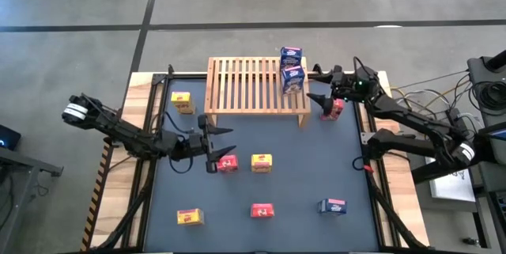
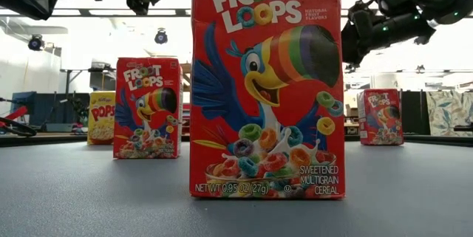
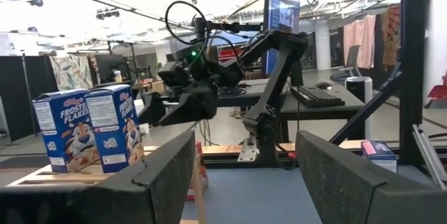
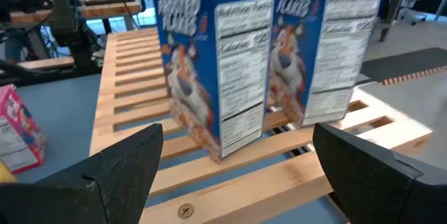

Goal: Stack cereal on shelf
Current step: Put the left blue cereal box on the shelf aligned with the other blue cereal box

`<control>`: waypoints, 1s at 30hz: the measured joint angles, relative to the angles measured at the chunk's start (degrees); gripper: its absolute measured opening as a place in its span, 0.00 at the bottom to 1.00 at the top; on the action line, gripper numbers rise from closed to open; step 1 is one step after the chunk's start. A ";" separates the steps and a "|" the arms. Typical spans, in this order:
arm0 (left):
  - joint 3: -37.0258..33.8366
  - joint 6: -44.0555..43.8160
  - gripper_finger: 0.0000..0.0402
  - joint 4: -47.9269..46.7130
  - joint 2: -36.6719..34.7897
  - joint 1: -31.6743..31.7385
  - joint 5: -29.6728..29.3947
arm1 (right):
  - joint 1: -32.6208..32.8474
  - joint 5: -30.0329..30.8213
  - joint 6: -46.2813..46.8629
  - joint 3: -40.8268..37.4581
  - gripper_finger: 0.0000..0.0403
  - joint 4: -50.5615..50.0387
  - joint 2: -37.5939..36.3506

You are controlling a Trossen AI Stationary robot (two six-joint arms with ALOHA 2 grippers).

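Observation:
The shelf (image 1: pixel 257 86), a light-wood slatted rack, stands at the table's far middle. Two blue cereal boxes (image 1: pixel 292 54) (image 1: pixel 293 78) stand upright on their bottoms at its right end, also seen in the right wrist view (image 4: pixel 209 63) (image 4: pixel 328 49). My right gripper (image 1: pixel 318 86) hangs open just right of them, touching nothing; its fingers frame them in its wrist view (image 4: pixel 237 175). My left gripper (image 1: pixel 217 139) is open and empty (image 3: pixel 244 182) in front of the shelf, above a red box (image 1: pixel 228 163).
Loose boxes stand on the dark tabletop: yellow ones (image 1: pixel 182 101) (image 1: pixel 262 162) (image 1: pixel 190 217), red ones (image 1: pixel 262 210) (image 1: pixel 332 109), and a blue one (image 1: pixel 333 206). The red box by the shelf's right leg lies under my right arm. Most of the shelf's slats are bare.

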 joint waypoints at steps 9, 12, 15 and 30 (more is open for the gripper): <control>0.00 -0.42 0.58 0.00 -0.02 0.12 0.00 | 4.15 -0.01 -1.01 -0.20 0.89 3.07 4.45; 0.00 -0.44 0.58 0.00 -0.02 0.12 0.00 | 5.17 0.03 -1.03 -0.20 0.89 5.08 5.81; 0.00 -0.44 0.58 -0.02 -0.04 0.12 0.00 | 5.68 0.08 -0.82 -0.20 0.89 6.32 7.03; 0.00 -0.46 0.58 -0.72 -0.07 0.18 0.02 | 5.68 -0.44 1.29 -0.20 0.89 6.22 8.35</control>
